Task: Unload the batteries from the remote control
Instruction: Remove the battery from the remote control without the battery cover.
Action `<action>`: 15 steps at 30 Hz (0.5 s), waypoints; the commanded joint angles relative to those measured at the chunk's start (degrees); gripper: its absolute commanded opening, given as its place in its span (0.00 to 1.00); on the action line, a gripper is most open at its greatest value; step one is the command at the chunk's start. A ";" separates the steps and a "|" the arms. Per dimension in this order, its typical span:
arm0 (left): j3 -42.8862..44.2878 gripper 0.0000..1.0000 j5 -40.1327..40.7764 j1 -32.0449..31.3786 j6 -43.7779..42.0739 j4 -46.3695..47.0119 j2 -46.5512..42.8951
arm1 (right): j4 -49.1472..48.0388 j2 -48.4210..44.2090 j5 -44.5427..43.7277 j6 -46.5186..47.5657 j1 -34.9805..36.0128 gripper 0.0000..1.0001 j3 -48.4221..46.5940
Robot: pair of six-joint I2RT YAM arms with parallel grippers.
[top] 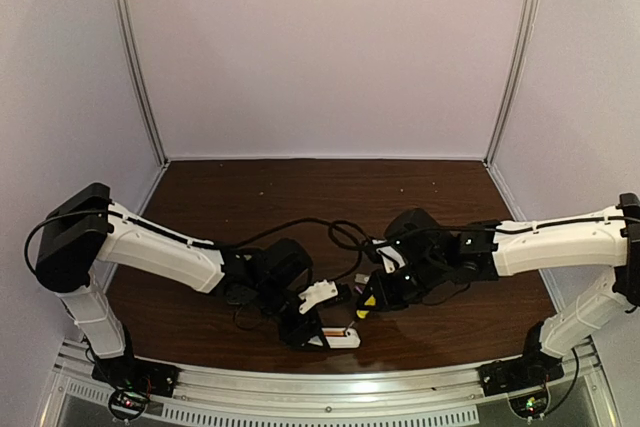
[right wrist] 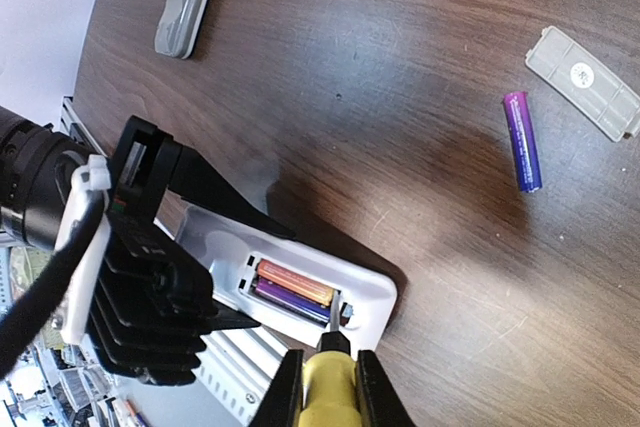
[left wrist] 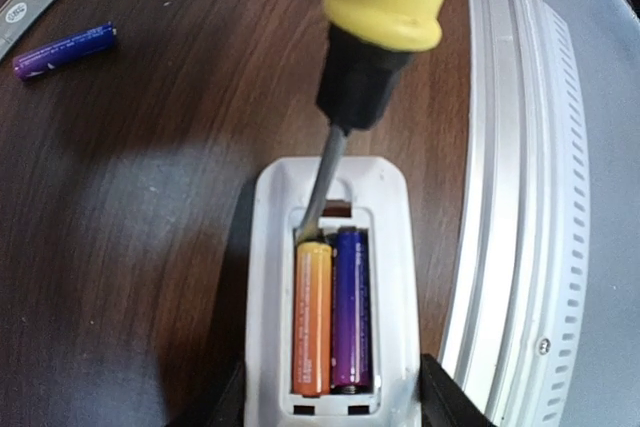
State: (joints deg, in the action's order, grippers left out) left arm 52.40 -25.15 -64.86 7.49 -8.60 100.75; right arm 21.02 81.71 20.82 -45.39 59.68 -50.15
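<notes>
Batteries (left wrist: 330, 312) occupy remote (left wrist: 395, 247) held by left end effector (left wrist: 330, 407); right end effector (right wrist: 325, 392) clamps screwdriver (left wrist: 385, 17).

left arm (top: 160, 247) and right arm (top: 560, 237): long links in smooth white shells, joints and wrists in black housings; the left arm also carries a blocky black casing (top: 70, 237). black cables (top: 335, 232) run along the white links and hang in loose loops near the wrists. bases (top: 135, 375): black plates with small lit indicators. left gripper (right wrist: 277, 279): black ribbed body (right wrist: 150, 307), white bracket (right wrist: 85, 212), thick black cable, tapering black fingers (right wrist: 225, 202). right gripper (right wrist: 325, 387): flat black fingers (right wrist: 287, 392).
</notes>
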 commanded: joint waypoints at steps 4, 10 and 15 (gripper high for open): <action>-0.48 0.00 -8.69 0.18 3.49 7.11 -0.61 | -11.26 -4.54 4.05 -5.76 -1.44 0.00 5.80; -1.53 0.00 -12.44 1.45 6.89 11.16 0.75 | -17.93 -9.92 5.82 -10.03 -4.53 0.00 12.75; -1.09 0.00 -15.42 1.67 7.38 11.33 2.95 | -20.82 -13.80 6.33 -13.33 -7.04 0.00 17.45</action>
State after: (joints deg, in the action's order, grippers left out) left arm 51.29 -34.09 -63.40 13.85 -1.43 101.89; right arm 8.03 71.35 26.55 -55.27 54.78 -34.98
